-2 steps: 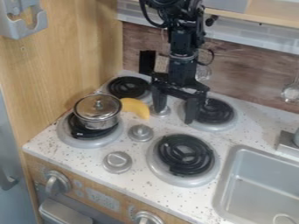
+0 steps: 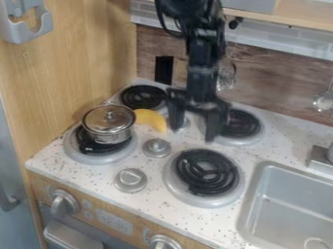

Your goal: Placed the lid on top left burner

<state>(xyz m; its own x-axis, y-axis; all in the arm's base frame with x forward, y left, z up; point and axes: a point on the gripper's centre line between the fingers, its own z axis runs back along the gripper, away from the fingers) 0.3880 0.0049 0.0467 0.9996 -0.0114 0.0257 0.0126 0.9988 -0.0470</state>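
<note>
The black gripper [image 2: 193,131] hangs open above the back of the stove, between the two back burners, with nothing between its fingers. A silver lid [image 2: 109,118] with a small knob lies on top of a metal pot [image 2: 110,135], which stands on the front left burner [image 2: 91,154]. Behind the pot, the top left burner [image 2: 143,97] has a bare black coil.
A yellow curved object [image 2: 150,119] lies between pot and gripper. The back right burner [image 2: 240,124] is partly behind the gripper; the front right burner [image 2: 206,172] is bare. Silver knobs [image 2: 131,180] stand between burners, and a sink [image 2: 292,202] is at right.
The gripper has come slightly to the left. Pot, lid and yellow object have kept their places.
</note>
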